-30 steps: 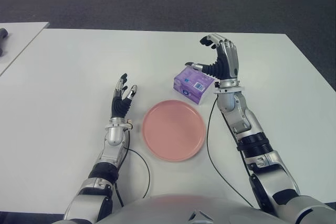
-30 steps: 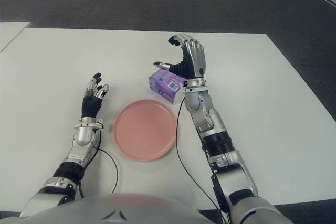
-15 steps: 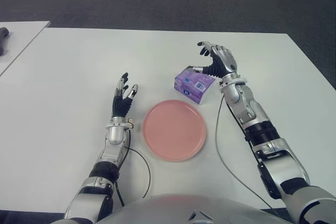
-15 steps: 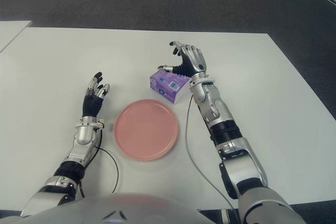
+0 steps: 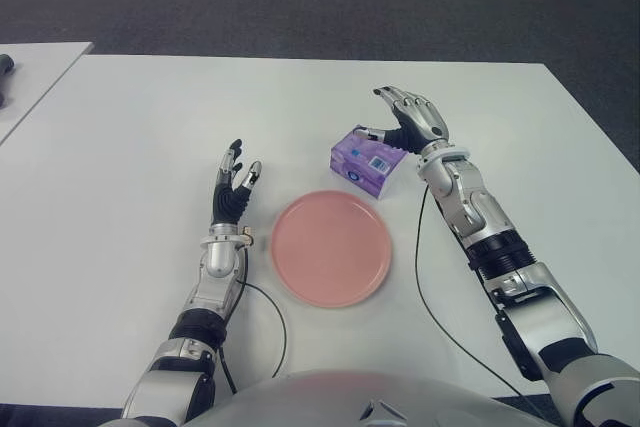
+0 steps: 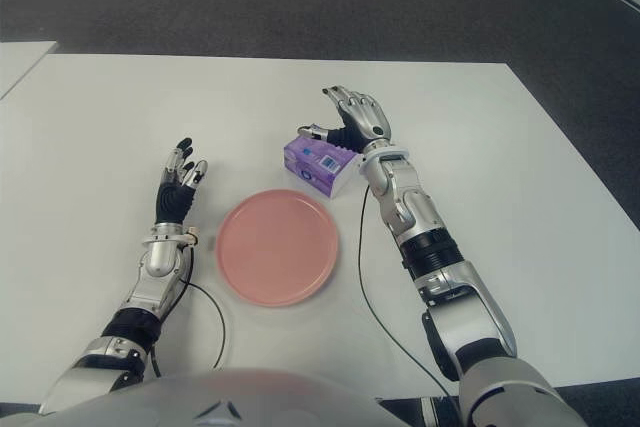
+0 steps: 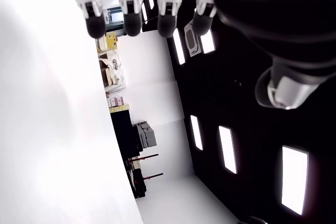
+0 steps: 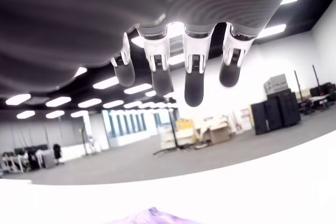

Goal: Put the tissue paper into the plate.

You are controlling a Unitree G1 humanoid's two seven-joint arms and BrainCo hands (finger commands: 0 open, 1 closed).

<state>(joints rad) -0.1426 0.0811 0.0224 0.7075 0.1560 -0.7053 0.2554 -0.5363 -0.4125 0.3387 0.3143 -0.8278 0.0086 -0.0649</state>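
Right hand [image 5: 408, 119] hovers over the purple tissue pack [image 5: 366, 159], fingers spread, gripping nothing. The pack sits on the white bench [image 5: 120, 147], just beyond the pink plate's [image 5: 331, 247] far right rim. Risk here: close off-centre and the soft pack could squirt sideways or get shoved further from the plate. Right wrist view shows four straight fingers [image 8: 192, 74] with only a purple sliver of pack below; the eye views give the whole layout. Left hand [image 5: 233, 190] shows left of the plate, open too.
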